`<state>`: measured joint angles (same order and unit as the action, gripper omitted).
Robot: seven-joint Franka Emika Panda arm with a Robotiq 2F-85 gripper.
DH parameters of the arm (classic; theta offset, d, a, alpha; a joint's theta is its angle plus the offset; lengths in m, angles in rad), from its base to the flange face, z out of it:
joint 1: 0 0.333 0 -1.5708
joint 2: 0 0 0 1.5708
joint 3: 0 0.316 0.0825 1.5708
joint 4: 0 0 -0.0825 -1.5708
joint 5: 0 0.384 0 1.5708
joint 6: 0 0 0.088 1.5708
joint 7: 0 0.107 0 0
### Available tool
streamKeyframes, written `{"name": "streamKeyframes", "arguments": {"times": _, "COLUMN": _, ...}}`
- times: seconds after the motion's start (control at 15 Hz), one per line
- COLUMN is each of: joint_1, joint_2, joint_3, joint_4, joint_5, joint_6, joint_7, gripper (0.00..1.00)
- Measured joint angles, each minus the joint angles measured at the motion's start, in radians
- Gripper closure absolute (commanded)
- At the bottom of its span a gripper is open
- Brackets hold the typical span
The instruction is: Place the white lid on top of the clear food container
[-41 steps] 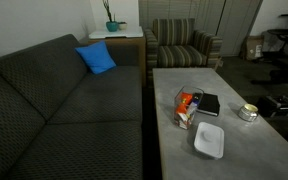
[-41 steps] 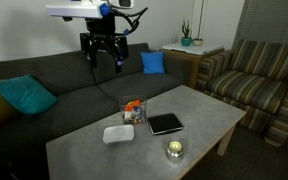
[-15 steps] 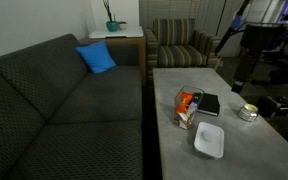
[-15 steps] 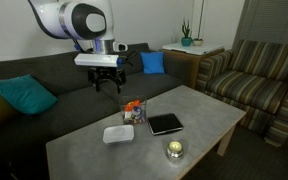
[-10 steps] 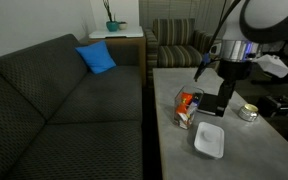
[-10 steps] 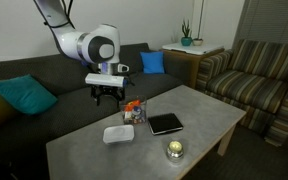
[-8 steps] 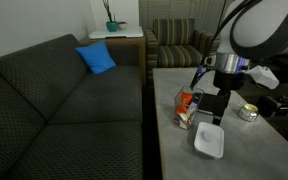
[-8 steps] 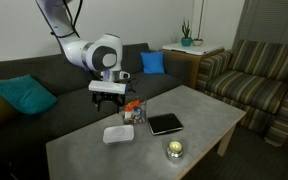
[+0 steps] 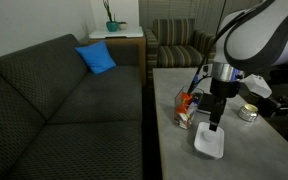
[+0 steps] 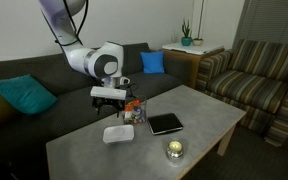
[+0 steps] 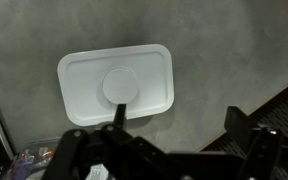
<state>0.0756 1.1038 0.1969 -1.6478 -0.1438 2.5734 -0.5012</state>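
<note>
White lid (image 11: pixel 117 87) flat on table (image 11: pixel 234 50), beneath spread jaws, untouched.

Arm bent — tool (image 9: pixel 215 127) points down, jaws apart.

white lid (image 11: pixel 117 85) lying flat, clear food container (image 9: pixel 187 108) uncovered beside it

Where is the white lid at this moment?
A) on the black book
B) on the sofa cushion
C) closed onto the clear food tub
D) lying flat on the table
D: the white lid lies flat on the grey table, beside the clear tub, not on it.
</note>
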Motion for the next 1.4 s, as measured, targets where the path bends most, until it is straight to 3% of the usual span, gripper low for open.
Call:
{"name": "streamKeyframes", "arguments": {"times": 0.4, "joint_1": 0.028, "joint_2": 0.087, "joint_3": -0.047, "joint_4": 0.075, "joint_5": -0.053, "joint_6": 0.011, "joint_7": 0.027, "gripper": 0.00}}
{"name": "streamKeyframes", "arguments": {"times": 0.93, "joint_1": 0.031, "joint_2": 0.289, "joint_3": -0.062, "joint_4": 0.263, "joint_5": -0.083, "joint_6": 0.139, "joint_7": 0.027, "gripper": 0.00}}
{"name": "streamKeyframes", "arguments": {"times": 1.4, "joint_1": 0.052, "joint_2": 0.365, "joint_3": -0.080, "joint_4": 0.362, "joint_5": -0.083, "joint_6": 0.144, "joint_7": 0.064, "gripper": 0.00}}
